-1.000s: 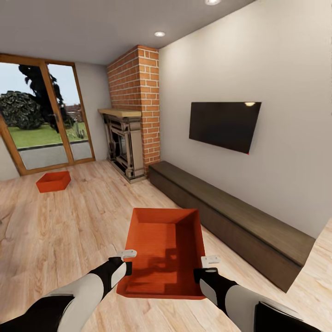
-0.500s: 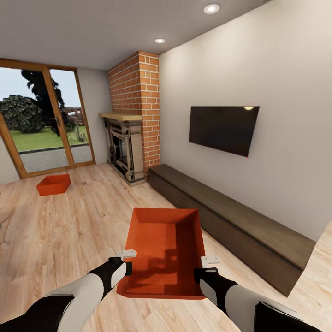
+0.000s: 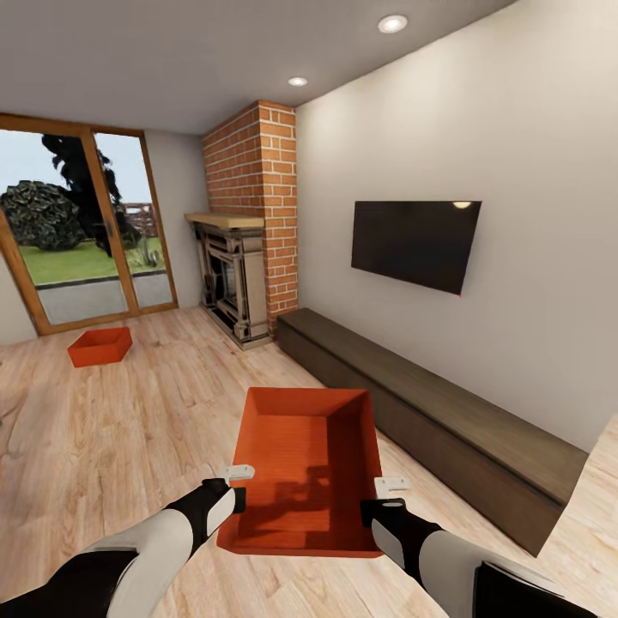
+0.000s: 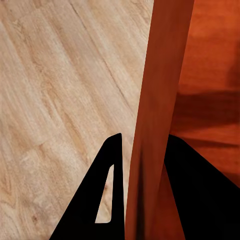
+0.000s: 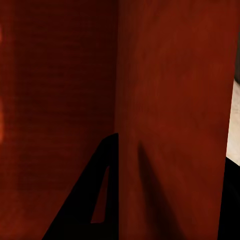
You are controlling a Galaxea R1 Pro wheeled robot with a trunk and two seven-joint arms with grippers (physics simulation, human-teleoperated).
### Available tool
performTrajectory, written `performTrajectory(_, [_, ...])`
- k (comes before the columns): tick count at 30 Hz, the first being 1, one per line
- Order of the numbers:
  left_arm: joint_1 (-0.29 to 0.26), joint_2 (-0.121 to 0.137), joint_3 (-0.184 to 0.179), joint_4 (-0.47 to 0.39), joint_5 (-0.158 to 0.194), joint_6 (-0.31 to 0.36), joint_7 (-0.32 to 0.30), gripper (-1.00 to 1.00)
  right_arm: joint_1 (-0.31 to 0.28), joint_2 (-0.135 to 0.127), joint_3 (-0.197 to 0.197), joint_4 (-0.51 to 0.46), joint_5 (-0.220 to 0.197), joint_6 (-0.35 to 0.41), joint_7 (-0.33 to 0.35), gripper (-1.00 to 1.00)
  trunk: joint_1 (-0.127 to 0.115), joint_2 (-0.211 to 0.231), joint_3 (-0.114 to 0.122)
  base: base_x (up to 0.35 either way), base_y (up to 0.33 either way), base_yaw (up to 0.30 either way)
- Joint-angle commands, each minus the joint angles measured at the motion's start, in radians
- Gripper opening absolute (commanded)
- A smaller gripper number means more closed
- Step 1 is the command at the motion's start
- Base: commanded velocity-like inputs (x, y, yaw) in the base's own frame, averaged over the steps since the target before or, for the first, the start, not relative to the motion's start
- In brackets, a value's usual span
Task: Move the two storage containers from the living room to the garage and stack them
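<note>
Storage container [image 3: 300, 468] held between your two end effectors above the wood floor [image 3: 129, 429], your left end effector [image 3: 236, 485] pinching its left wall, your right end effector [image 3: 382, 498] pinching its right wall, second storage container [image 3: 100, 346] well ahead and left by the glass doors [image 3: 86, 232].

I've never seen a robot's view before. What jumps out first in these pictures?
A bright orange-red container hangs front and centre, with the left gripper and right gripper each pinching a side wall. A second container sits on the wood floor by the glass doors. A brick fireplace and a black TV stand beyond.
</note>
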Motion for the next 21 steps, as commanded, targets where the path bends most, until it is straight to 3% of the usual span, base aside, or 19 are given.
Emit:
performTrajectory(1, [0.0,0.003,-0.026,0.0,-0.003,0.007,0.008,-1.0,-0.001,-0.011,-0.01,0.0,0.015,0.006,-0.009,-1.0,0.0,-0.001,-0.002,0.0,0.0,0.0])
performTrajectory(21, [0.0,0.0,-0.026,0.0,-0.003,0.007,0.008,-1.0,-0.003,-0.011,-0.012,0.0,0.014,0.006,-0.01,-1.0,0.0,-0.001,-0.002,0.0,0.0,0.0])
